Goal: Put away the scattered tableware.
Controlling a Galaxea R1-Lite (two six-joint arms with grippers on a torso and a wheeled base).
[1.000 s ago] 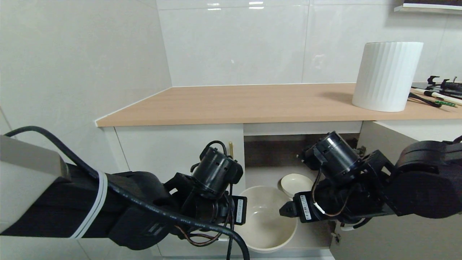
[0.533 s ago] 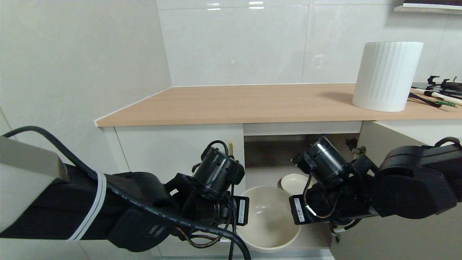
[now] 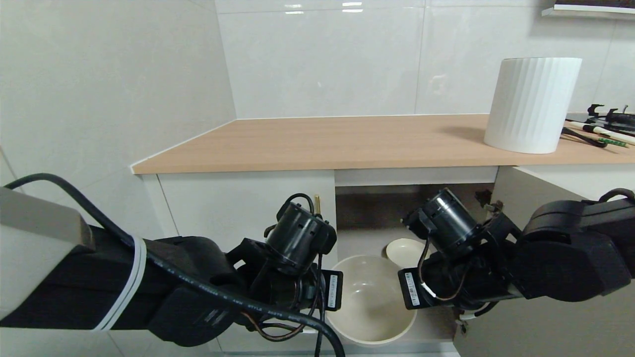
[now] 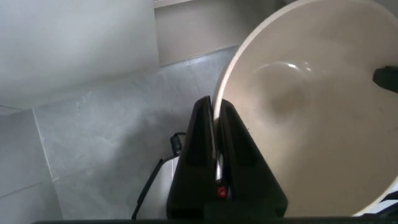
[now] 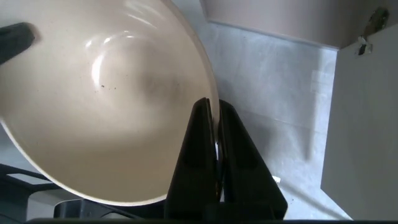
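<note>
Fingers (image 4: 200,134) of my left gripper (image 4: 215,111) and right gripper (image 5: 213,112) are closed tight on opposite rims of the large bowl (image 3: 369,297), lower centre, in front of the open cabinet (image 3: 364,240). A small dish (image 3: 404,250) sits just behind the bowl, with the cabinet door (image 3: 545,325) at lower right.

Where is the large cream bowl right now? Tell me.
Head view, low centre: the large cream bowl hangs before the open cabinet, its rim gripped by the left pincer and right pincer, with a small dish behind it.
</note>
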